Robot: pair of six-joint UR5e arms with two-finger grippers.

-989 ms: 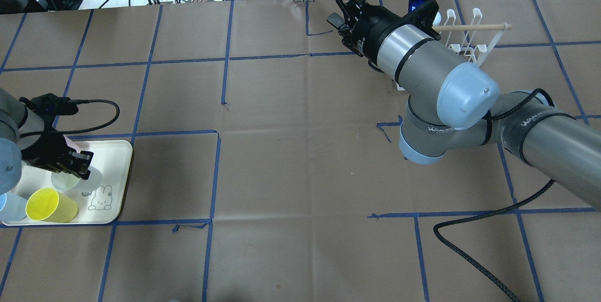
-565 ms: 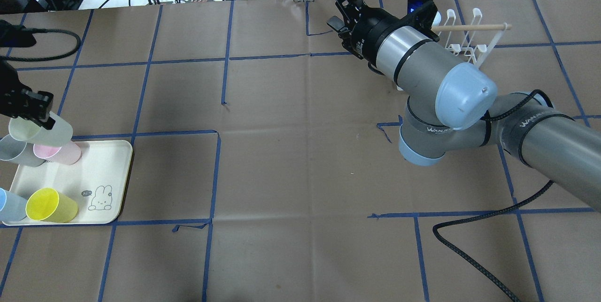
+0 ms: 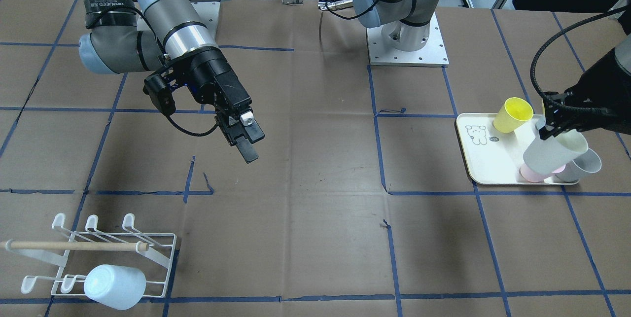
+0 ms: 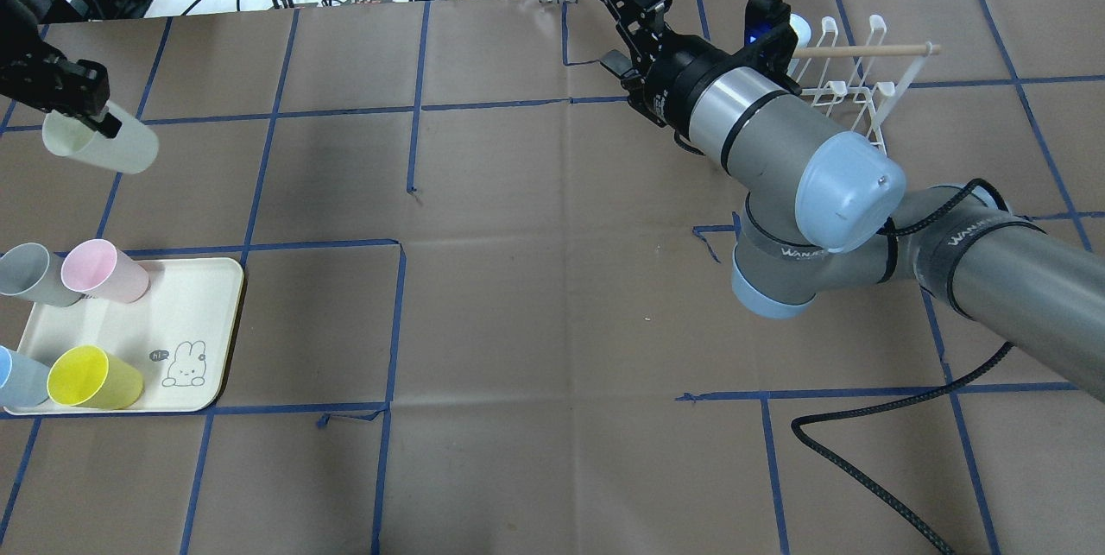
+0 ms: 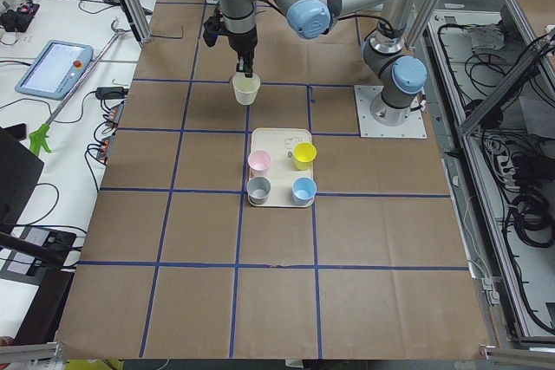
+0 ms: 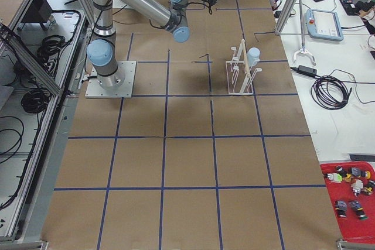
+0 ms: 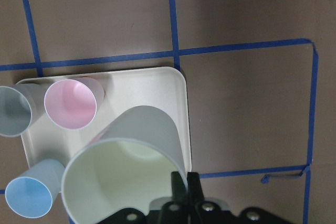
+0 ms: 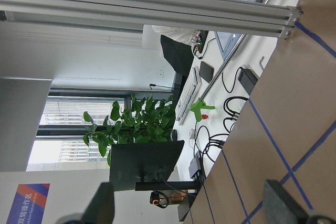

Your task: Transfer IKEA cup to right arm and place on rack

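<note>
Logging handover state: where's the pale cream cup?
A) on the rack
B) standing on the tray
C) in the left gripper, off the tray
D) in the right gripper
C: the left gripper is shut on the pale cream cup, clear of the tray; the right gripper is open and empty.

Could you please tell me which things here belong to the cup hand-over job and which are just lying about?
In the job:
pale cup, held by the left gripper
right gripper, open and empty
rack

Lying about:
tray
pink cup, grey cup, blue cup and yellow cup on it
racked cup, light blue
</note>
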